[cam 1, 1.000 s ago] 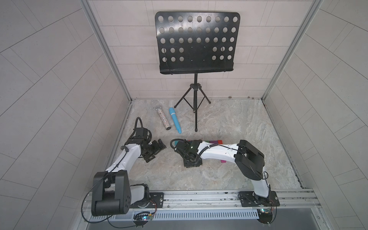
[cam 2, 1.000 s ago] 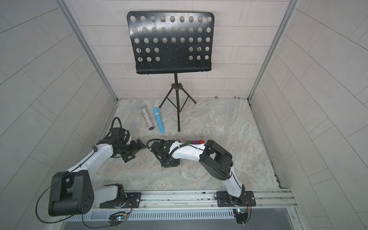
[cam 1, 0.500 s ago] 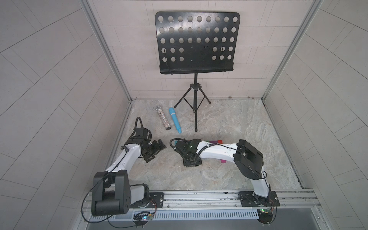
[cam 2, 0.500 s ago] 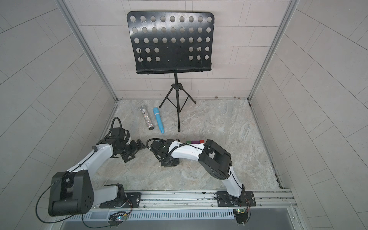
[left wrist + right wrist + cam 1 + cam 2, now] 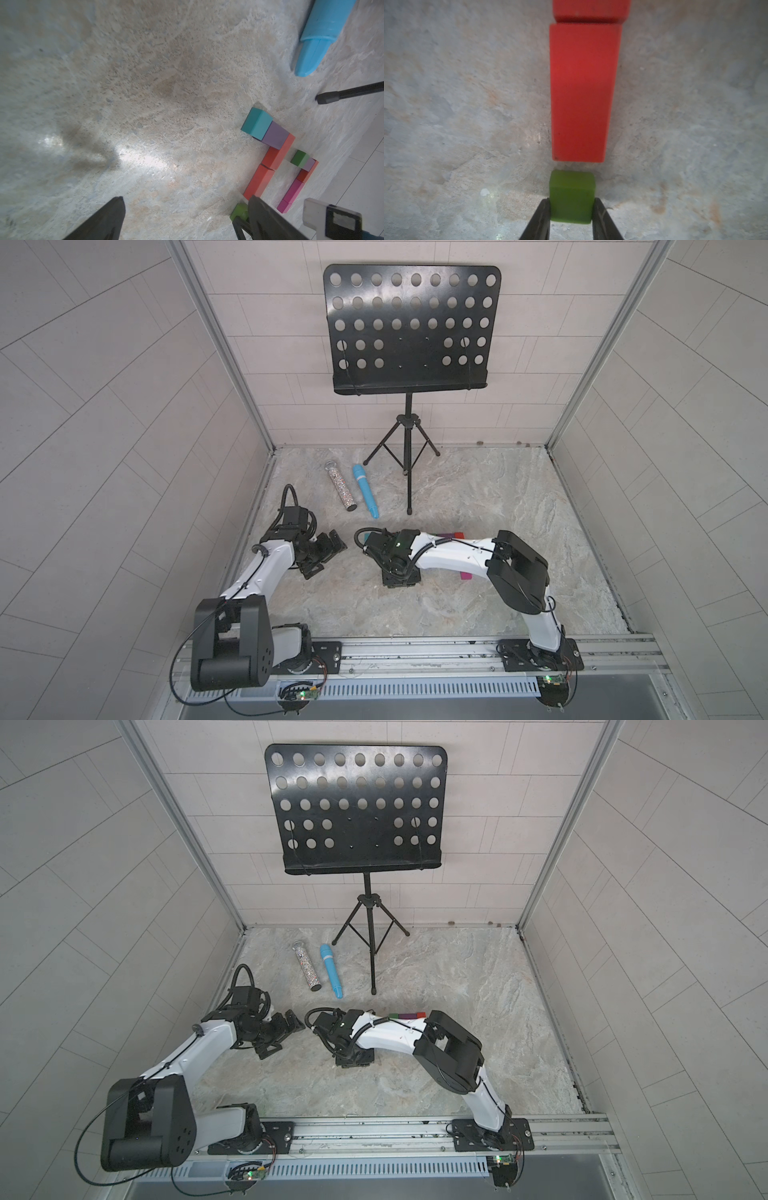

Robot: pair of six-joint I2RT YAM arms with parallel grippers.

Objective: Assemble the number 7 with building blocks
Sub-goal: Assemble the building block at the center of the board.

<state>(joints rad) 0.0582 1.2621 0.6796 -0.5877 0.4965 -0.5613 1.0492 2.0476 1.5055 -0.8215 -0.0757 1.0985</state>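
Note:
In the right wrist view my right gripper (image 5: 571, 200) is shut on a small green block (image 5: 572, 195), low over the floor. Just beyond it a long red block (image 5: 583, 91) lies in line, with a second red block (image 5: 589, 10) past that. The left wrist view shows this red line (image 5: 270, 166) meeting a purple block (image 5: 275, 135) and a teal block (image 5: 257, 123) at its far end. Beside it lies a second group of green, purple, red and magenta blocks (image 5: 294, 191). My left gripper (image 5: 186, 197) is open over bare floor to the left. In both top views the right arm hides most blocks.
A blue microphone (image 5: 365, 495) and a glittery silver tube (image 5: 343, 491) lie side by side behind the arms. The black music stand (image 5: 409, 472) has one tripod foot (image 5: 349, 94) on the floor near the blocks. Tiled walls close in the floor on three sides.

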